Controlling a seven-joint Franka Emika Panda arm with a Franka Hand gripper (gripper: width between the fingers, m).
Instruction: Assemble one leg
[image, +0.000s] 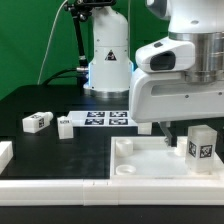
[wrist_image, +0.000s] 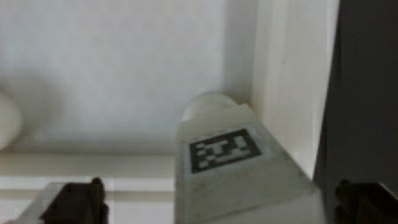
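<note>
Loosely, hand (wrist_image: 214, 205) straddles leg (wrist_image: 226, 150) beside tray wall (wrist_image: 285, 60).

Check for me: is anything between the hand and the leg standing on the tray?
Nothing visible stands in the way. In the wrist view the leg sits in the gap between the fingers of the open hand, with space on both sides and a round white part at the left edge and the tray wall at the right.

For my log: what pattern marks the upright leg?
The leg bears a black-and-white square tag; wrist view.
</note>
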